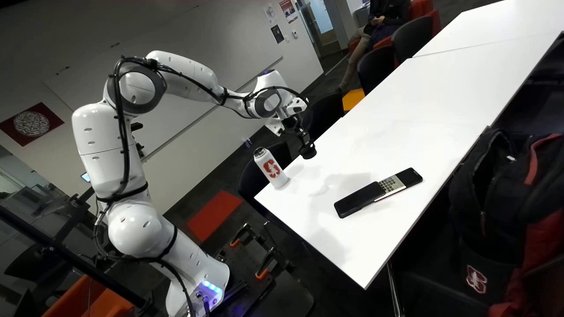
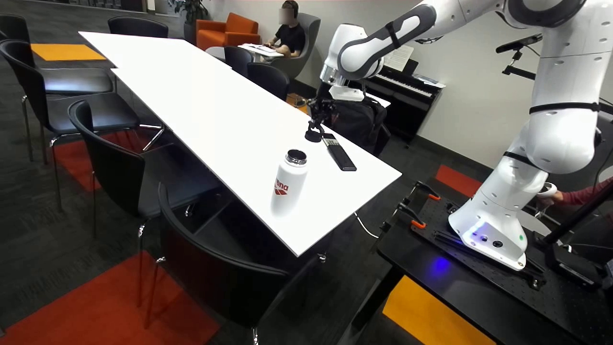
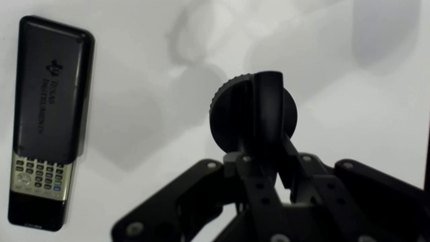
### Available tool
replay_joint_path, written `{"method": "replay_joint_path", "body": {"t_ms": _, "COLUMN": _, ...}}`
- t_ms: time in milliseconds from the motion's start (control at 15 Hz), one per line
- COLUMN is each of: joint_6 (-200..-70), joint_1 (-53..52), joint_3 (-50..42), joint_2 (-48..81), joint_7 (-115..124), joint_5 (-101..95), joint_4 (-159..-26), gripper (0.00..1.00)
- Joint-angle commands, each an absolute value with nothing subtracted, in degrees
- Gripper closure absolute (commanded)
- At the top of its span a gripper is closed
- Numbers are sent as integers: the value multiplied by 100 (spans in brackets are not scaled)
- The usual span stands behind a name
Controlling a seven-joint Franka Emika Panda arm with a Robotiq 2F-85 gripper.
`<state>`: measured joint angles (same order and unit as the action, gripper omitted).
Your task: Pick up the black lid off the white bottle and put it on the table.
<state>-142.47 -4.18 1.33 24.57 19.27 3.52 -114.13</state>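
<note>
**Above the table (image 1: 396, 127), black lid (image 3: 235, 114) in the gripper (image 3: 265, 157)**

Jaws are closed on the lid, which hangs clear of the table; the white bottle (image 2: 289, 184) stands upright near a table corner, mouth open, apart from the lid; a calculator (image 3: 50, 117) lies flat.

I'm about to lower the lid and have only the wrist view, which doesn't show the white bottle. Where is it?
Observer: The white bottle stands upright near a corner of the table, at the end facing the arm's base.

Operator: Is anything capping it?

Observer: No, its mouth is uncovered in both exterior views.

Operator: Looking straight down, I can't judge height. Is the lid touching the table?

Observer: No. Taken together, the exterior views put the black lid in the air above the tabletop.
</note>
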Motion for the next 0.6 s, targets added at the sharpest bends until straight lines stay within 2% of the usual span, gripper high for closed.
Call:
{"method": "replay_joint_path", "body": {"t_ms": 0, "joint_6": -14264, "joint_1": -391, "joint_3": 38, "joint_2": 3090, "joint_7": 1926, "joint_5": 557, "joint_4": -10926, "gripper": 95}}
{"method": "replay_joint_path", "body": {"t_ms": 533, "joint_6": -14254, "joint_1": -824, "joint_3": -561, "joint_2": 4032, "joint_7": 2612, "joint_5": 245, "joint_4": -10298, "gripper": 95}}
